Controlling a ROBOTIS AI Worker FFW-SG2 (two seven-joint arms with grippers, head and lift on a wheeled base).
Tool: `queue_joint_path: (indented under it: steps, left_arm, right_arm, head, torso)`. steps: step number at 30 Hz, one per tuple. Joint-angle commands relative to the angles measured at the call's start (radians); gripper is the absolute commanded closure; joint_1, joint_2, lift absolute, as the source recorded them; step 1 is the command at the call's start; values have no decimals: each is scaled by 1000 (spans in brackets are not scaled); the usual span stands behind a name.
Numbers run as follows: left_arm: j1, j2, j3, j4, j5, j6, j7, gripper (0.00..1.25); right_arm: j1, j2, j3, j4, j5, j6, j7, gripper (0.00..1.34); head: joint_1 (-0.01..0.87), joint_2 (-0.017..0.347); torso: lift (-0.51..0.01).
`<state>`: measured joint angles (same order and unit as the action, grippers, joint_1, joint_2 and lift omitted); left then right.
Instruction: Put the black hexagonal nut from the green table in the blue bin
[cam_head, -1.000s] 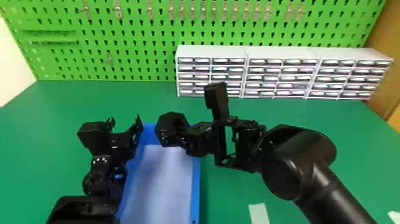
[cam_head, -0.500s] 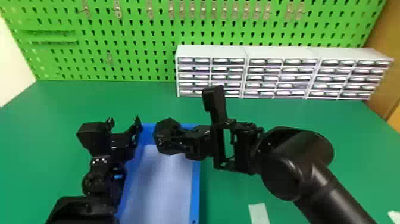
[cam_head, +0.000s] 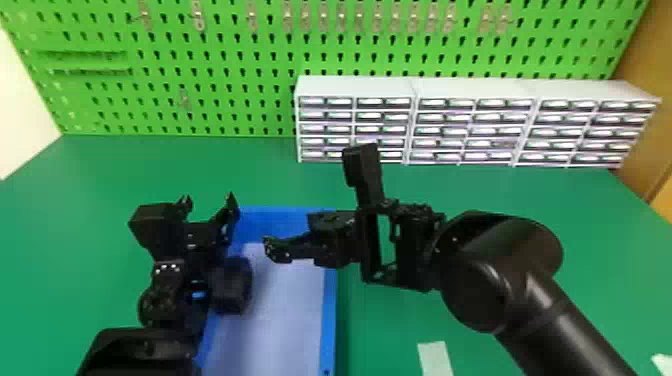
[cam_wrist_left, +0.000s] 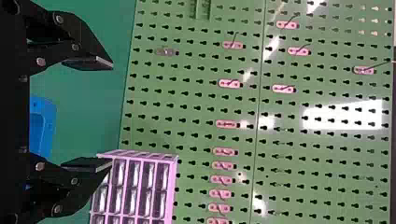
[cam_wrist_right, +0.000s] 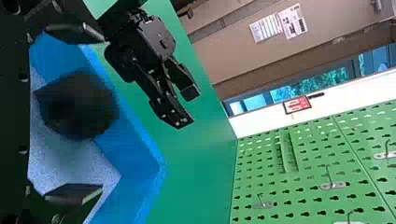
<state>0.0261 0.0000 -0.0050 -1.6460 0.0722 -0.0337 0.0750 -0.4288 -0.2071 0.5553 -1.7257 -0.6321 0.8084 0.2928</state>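
The task is judged nearly done. The black hexagonal nut (cam_wrist_right: 77, 107) is seen blurred, apparently in mid-drop over the blue bin (cam_head: 328, 310), and is gripped by nothing: the right claw (cam_wrist_right: 102, 114) is released, its fingers spread well apart. The left claw (cam_head: 209, 200) is likewise parted and empty, held near the bin's far left corner above the counter (cam_head: 500, 190). Only the nut's landing is left; whether the bin's floor is touched cannot be told. A bounce off the left wall should be watched for.
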Motion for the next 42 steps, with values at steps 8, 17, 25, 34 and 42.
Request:
queue_joint_path:
  steps: [8, 17, 25, 34, 42]
  left_arm:
    - [0, -3, -1, 0, 0, 1, 0, 510]
    - [0, -3, -6, 0, 0, 0, 2, 510]
    - [-2, -3, -6, 0, 0, 1, 2, 510]
    - [-2, -3, -9, 0, 0, 1, 5, 512]
    - [0, -3, -9, 0, 0, 1, 6, 510]
  right_arm:
    - [4, 0, -8, 0, 3, 0, 0, 108]
    - [12, -1, -29, 0, 20, 0, 0, 110]
    - [28, 0, -83, 0, 63, 0, 0, 110]
    - [58, 5, -149, 0, 121, -6, 0, 107]
    - [94, 17, -239, -2, 163, -58, -11, 107]
  head:
    - [657, 57]
    - [657, 57]
    - [657, 57]
    - [657, 57]
    - [657, 57]
  torso:
    - [-95]
    - [-95]
    - [-95]
    - [-95]
    - [-95]
